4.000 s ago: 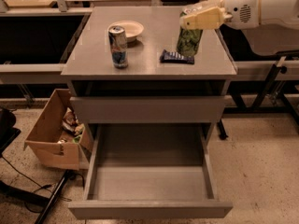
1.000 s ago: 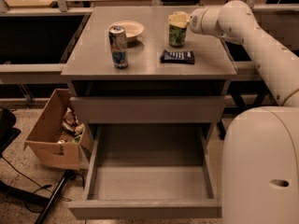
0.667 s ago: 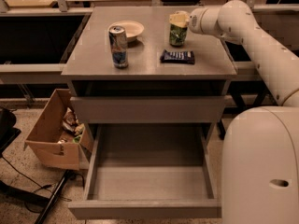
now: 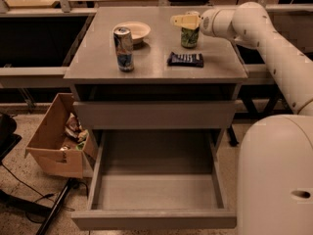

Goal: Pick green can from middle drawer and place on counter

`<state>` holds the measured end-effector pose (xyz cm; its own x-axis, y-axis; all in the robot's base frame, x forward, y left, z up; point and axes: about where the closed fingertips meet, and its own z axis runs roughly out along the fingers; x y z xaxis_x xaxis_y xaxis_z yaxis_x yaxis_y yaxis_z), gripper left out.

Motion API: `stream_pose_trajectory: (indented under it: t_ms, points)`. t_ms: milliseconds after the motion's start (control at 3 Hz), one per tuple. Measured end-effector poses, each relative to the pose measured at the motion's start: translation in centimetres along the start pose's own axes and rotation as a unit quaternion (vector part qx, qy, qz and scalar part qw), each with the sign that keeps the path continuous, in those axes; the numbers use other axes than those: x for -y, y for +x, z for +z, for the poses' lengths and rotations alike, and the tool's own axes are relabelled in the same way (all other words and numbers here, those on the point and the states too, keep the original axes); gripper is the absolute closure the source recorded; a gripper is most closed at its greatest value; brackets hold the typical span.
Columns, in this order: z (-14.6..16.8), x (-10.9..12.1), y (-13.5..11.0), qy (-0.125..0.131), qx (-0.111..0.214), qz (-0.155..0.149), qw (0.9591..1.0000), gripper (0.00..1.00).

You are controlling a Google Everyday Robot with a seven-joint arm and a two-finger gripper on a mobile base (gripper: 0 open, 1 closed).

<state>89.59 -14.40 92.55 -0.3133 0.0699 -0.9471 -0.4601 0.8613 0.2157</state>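
Note:
The green can (image 4: 190,37) stands upright on the counter (image 4: 156,58), at its back right. My gripper (image 4: 185,20) reaches in from the right at the height of the can's top. It is open, with one pale fingertip (image 4: 177,20) crossing in front of the can's rim and past its left side. The middle drawer (image 4: 155,190) is pulled out below and holds nothing that I can see.
A tall blue-and-silver can (image 4: 124,49) and a white bowl (image 4: 135,30) stand on the counter's left half. A dark snack packet (image 4: 185,59) lies in front of the green can. A cardboard box (image 4: 57,143) sits on the floor at the left. The robot's white body (image 4: 276,175) fills the lower right.
The green can has been set down farther back on the counter. The gripper's near finger now reaches past the can's left side, and the wrist has drawn slightly right.

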Motion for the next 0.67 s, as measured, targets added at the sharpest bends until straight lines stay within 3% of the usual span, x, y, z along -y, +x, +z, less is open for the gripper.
stream_pose_trajectory:
  t_ms: [333,667]
  points:
    - [-4.4,-0.2,-2.0,-0.028,0.025,0.000,0.9993,0.00]
    - [-13.2,1.4,-1.5,-0.054,0.021,-0.039,0.9975,0.00]
